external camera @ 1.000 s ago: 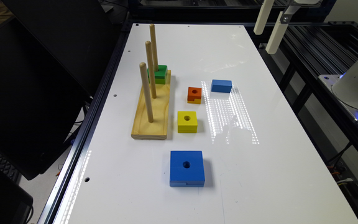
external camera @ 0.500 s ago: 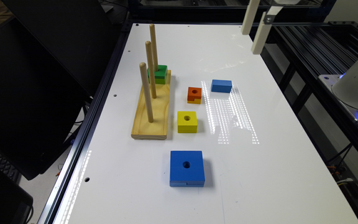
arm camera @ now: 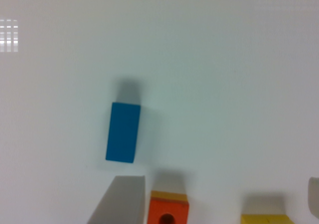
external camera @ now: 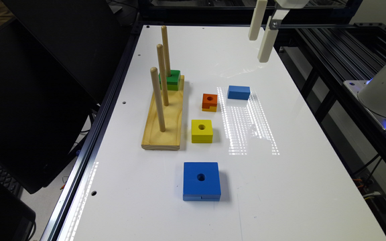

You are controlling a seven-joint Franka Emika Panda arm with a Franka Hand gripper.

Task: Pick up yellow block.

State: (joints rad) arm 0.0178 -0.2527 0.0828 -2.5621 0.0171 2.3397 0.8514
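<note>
The yellow block (external camera: 202,130), a square with a round centre hole, lies flat on the white table (external camera: 280,187) just beside the wooden peg base. In the wrist view only the edge of the yellow block (arm camera: 266,219) shows. My gripper (external camera: 258,49) hangs high above the far side of the table, well away from the yellow block and beyond the small blue block. The wrist view shows my gripper (arm camera: 222,181) open, its fingers (arm camera: 119,199) wide apart and holding nothing.
A wooden base (external camera: 164,117) with three upright pegs carries a green block (external camera: 170,79). An orange-topped block (external camera: 209,102) and a small blue block (external camera: 238,92) lie beyond the yellow one. A big blue block (external camera: 201,180) lies nearer. Black monitors stand at the exterior view's left.
My gripper has moved toward the exterior view's left, over the far part of the table. The blocks have not moved.
</note>
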